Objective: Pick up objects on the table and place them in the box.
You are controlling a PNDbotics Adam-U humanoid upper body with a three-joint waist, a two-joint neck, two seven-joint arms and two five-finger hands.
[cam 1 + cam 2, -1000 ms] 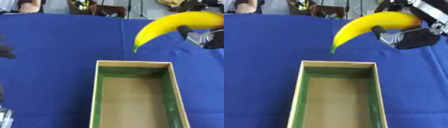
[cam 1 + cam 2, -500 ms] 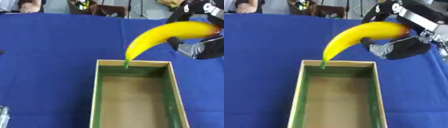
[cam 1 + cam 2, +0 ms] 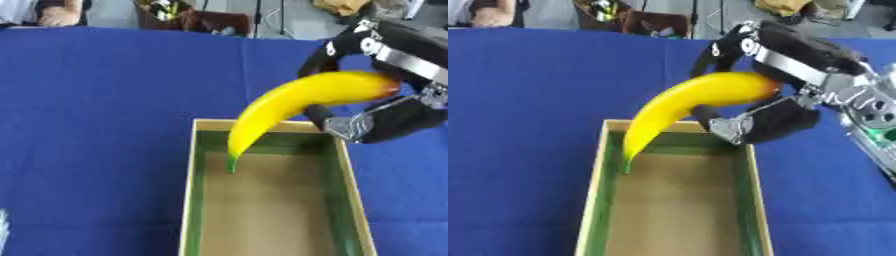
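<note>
A yellow banana point(image 3: 289, 106) with a green stem tip hangs tilted over the far end of the box point(image 3: 193, 190), stem pointing down inside it. My right hand point(image 3: 773, 120) comes in from the upper right and is shut on the banana's thick end, fingers over the top and thumb beneath. The box is a long open tray with tan rim, green inner walls and a bare cardboard floor point(image 3: 677, 210). My left hand shows only as a sliver in the left eye view.
The box stands on a blue tablecloth point(image 3: 96, 110) that spreads wide to the left and behind. Clutter and a person's arm point(image 3: 52, 12) lie beyond the table's far edge. A pale sliver point(image 3: 3, 235) of my left hand shows at the lower left edge.
My right hand has carried the banana leftward and down, from above the cloth behind the box to over the box's far end, the stem now dipping inside.
</note>
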